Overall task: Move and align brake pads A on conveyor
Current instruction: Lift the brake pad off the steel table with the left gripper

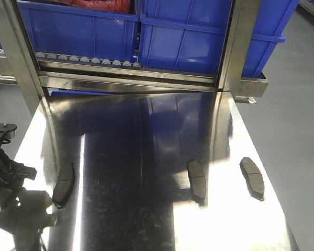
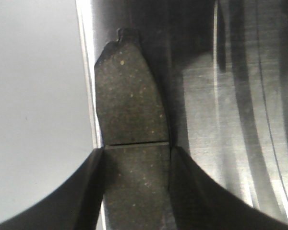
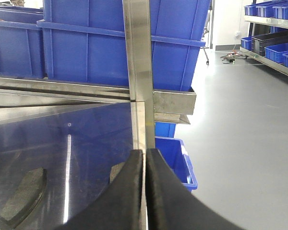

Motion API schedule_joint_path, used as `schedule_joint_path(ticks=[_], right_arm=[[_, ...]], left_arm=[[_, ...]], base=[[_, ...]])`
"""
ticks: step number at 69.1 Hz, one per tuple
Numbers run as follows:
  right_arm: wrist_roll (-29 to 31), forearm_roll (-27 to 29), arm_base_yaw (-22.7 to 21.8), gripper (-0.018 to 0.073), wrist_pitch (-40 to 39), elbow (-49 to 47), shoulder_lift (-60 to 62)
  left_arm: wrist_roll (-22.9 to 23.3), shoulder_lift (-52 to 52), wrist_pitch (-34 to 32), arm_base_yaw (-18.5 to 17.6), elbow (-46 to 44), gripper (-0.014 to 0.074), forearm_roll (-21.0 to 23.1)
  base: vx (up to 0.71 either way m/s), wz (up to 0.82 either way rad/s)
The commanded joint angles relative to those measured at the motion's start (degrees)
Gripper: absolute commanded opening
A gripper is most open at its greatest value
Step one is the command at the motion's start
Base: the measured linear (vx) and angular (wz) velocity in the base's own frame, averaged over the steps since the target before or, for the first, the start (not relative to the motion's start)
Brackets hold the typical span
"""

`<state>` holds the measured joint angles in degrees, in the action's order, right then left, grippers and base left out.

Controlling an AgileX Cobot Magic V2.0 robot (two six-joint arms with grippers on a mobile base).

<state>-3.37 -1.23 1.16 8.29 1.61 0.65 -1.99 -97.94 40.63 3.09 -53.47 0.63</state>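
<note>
1. Left pincer (image 2: 138, 151): closed on the held brake pad (image 2: 130, 96); its two dark fingers (image 2: 89, 191) press the pad's long sides at the thin groove across its middle; the speckled friction face is turned to the left wrist camera, with a small tab at the far end.
2. Steel counter (image 2: 221, 120): its left edge runs directly behind the held brake pad; grey floor (image 2: 33, 96) shows left of that edge; whether the pad rests on the counter or hangs above it cannot be told.
3. Left brake pad (image 1: 64, 183): flat on the counter near its left side, long axis running front to back; the dark left arm (image 1: 8, 170) stands just beside the counter's left edge, apart from this pad.
4. Middle brake pad (image 1: 197, 180): flat on the counter, right of centre, groove across its middle visible.
5. Right brake pad (image 1: 253, 178): flat near the counter's right edge, well apart from the left pad, near the middle one, slightly angled.
6. Right pincer (image 3: 145, 152): fingers (image 3: 129, 191) drawn together to a thin slit, nothing between them; it hangs by the counter's right edge, facing a steel upright (image 3: 137, 48).
7. Roller rack (image 1: 89, 60): beyond the counter's far edge; carries blue bins (image 1: 183, 36); one further blue floor bin (image 3: 175, 153) sits beneath it.
</note>
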Motion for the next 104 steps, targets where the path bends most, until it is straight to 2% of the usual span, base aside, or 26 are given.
schedule_joint_path(ticks=[1,10,23,42,56,65,91,104], right_arm=[[0.25,-0.13,0.14,-0.0009,-4.29,0.20,0.85],[0.25,-0.13,0.14,-0.0009,-4.29,0.20,0.85],[0.25,-0.13,0.14,-0.0009,-4.29,0.20,0.85],[0.25,-0.13,0.14,-0.0009,-4.29,0.20,0.85],[0.25,-0.13,0.14,-0.0009,-4.29,0.20,0.85],[0.25,-0.13,0.14,-0.0009,-4.29,0.20,0.85],[0.25,-0.13,0.14,-0.0009,-4.29,0.20,0.85],[0.25,-0.13,0.14,-0.0009,-4.29,0.20,0.85]], left_arm=[[0.09,2.06,-0.99,-0.29,-1.44,0.0106,0.48],[-0.01,2.66,-1.18,-0.29,-1.44,0.0085,1.25],[-3.26,7.02,-2.32,-1.13,-1.44,0.0087,2.74],[-7.01,18.44,-4.95,-5.46,0.44,0.0090,2.88],[-8.55,33.46,-10.49,-8.98,8.73,0.0092,2.88],[-8.40,44.82,-12.45,-9.90,14.89,0.0092,2.93],[-8.05,76.51,-15.66,-9.95,28.78,0.0092,4.89],[-7.92,87.68,-16.45,-9.95,33.48,0.0092,5.69]], base=[[0.00,0.00],[0.00,0.00],[0.00,0.00],[0.00,0.00],[0.00,0.00],[0.00,0.00],[0.00,0.00],[0.00,0.00]])
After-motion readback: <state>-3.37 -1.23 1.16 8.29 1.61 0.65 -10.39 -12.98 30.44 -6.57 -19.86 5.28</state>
